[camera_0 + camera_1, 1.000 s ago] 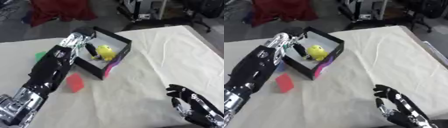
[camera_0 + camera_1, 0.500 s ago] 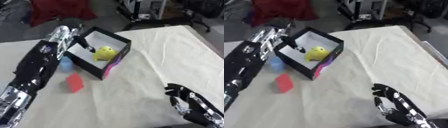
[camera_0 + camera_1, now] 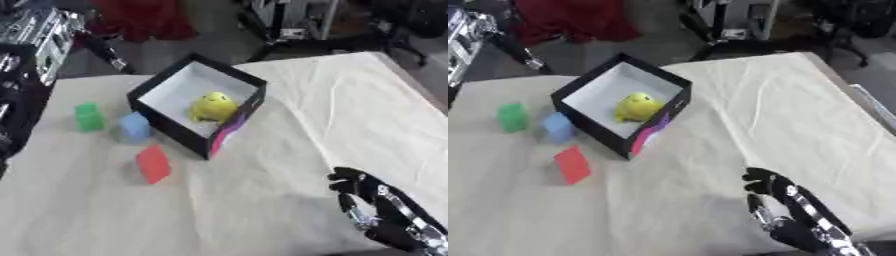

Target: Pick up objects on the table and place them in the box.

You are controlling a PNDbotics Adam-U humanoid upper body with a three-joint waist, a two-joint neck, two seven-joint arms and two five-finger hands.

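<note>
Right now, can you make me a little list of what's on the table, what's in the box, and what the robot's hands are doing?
box: black box, open, white inside
in the box: yellow toy
on the table, left of the box: green block, blue block, red block
table: cream cloth
left hand: raised beyond the table's far left edge, holding nothing
right hand: idle at lower right, fingers pointing left

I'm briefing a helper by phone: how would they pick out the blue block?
Find the black box on the cloth-covered table. The blue block stands just outside its left wall, between the green block farther left and the red block nearer the robot. It is the only pale blue piece.
</note>
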